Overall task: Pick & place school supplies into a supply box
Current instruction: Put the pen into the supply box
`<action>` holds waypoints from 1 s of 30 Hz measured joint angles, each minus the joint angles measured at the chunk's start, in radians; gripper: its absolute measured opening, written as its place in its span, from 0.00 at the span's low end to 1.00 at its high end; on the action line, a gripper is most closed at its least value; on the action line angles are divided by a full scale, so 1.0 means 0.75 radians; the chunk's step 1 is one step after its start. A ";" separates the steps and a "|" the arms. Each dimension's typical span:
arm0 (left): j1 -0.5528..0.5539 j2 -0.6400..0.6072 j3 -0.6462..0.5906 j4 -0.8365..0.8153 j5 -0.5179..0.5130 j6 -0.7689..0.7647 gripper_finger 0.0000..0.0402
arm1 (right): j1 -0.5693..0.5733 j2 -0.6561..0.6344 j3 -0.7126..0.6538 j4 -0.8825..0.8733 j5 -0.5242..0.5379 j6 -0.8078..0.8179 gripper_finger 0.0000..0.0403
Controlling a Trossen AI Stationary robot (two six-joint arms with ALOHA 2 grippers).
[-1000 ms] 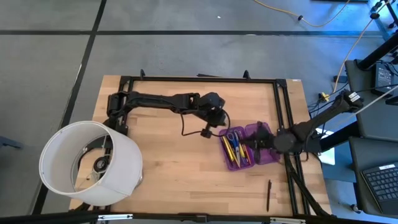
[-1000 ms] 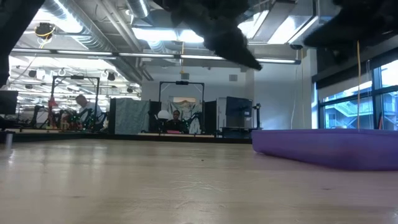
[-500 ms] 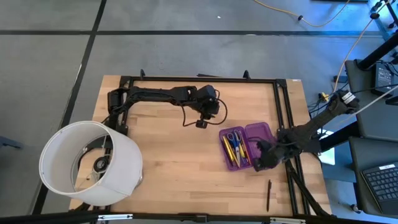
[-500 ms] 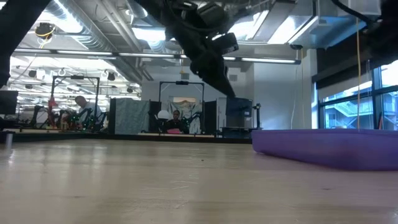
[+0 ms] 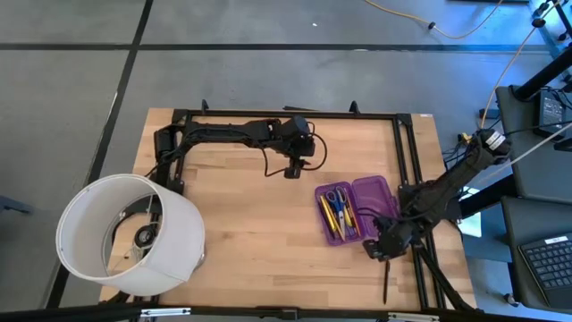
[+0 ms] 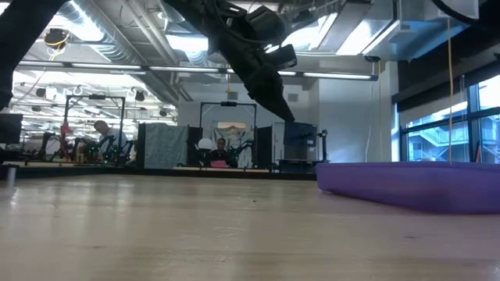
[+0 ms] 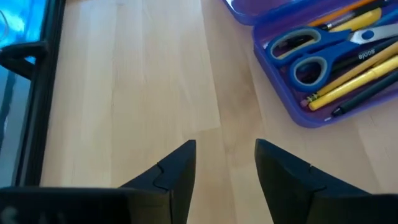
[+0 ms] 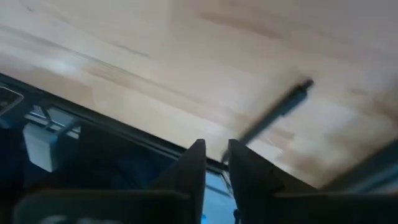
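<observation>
The supply box (image 5: 357, 207) is a purple case lying open at the table's right, its walls showing in the low view (image 6: 414, 184). Blue-handled scissors (image 7: 309, 53), yellow pencils (image 7: 354, 76) and a dark pen lie inside it. One black pen (image 5: 386, 280) lies flat on the table near the front edge, also blurred in the right wrist view (image 8: 273, 115). My left gripper (image 7: 225, 148) hovers open above bare wood, far-left of the box (image 5: 292, 168). My right gripper (image 5: 375, 249) hangs between the box and the black pen, its fingers (image 8: 216, 149) a narrow gap apart and empty.
A big white cylinder (image 5: 130, 234) fills the near left corner. Black frame rails (image 5: 407, 170) run along the far and right sides of the table. Bare wood lies between the cylinder and the box. People sit in the room behind (image 6: 221, 152).
My left gripper has drawn back from the box's far-left corner toward the far edge and sunk a little. My right gripper has left the spot over the box and swung toward the near edge, close to the black pen. The box and its contents have stayed put.
</observation>
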 joint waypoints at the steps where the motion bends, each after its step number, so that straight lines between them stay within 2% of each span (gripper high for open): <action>1: 0.000 0.000 0.000 0.009 0.000 0.001 0.39 | 0.011 0.000 0.000 -0.001 -0.016 0.016 0.21; 9: -0.002 0.000 0.000 0.034 0.003 0.007 0.40 | 0.099 0.021 -0.001 -0.053 -0.047 0.237 0.41; 13: -0.002 0.000 0.000 0.034 0.004 0.009 0.39 | 0.136 0.065 -0.001 -0.001 -0.047 0.242 0.47; 22: -0.002 0.000 0.000 0.065 0.006 0.013 0.39 | 0.153 0.268 -0.001 -0.019 -0.042 0.340 0.43; 30: -0.001 0.000 0.000 0.078 0.006 0.073 0.39 | 0.154 0.473 -0.001 0.097 -0.044 0.347 0.41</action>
